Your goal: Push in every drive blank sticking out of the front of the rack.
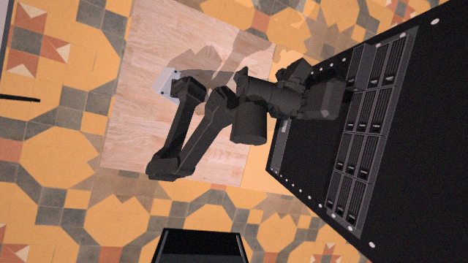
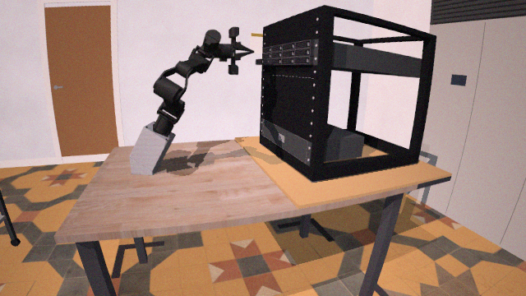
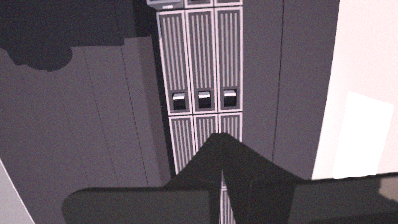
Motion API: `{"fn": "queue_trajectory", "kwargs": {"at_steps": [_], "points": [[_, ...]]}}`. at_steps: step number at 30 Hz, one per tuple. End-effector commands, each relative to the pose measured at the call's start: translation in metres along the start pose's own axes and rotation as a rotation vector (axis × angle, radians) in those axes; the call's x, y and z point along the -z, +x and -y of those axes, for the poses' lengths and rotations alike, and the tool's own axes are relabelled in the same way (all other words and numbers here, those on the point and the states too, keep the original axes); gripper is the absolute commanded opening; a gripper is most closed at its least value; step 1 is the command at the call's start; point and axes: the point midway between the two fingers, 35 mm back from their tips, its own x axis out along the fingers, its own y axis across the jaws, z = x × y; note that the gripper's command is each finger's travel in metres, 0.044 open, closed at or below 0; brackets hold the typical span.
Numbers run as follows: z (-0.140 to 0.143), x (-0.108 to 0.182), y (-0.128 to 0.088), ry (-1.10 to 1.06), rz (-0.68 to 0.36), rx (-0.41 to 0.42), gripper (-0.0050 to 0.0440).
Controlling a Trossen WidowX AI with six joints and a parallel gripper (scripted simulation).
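Your arm rises from its base in a bent zigzag, the wrist roughly level at the top. Your end effector points forward, its fingertips together (a neat wedge, really), with nothing between them.
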Motion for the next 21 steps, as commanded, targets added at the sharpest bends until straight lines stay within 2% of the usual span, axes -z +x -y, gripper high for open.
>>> {"fn": "queue_trajectory", "kwargs": {"at_steps": [1,21], "points": [[0.001,-0.012,0.003,-0.01,-0.011,-0.013,-0.005],[0.011,-0.08,0.019,-0.01,-0.011,-0.013,-0.005]]}}
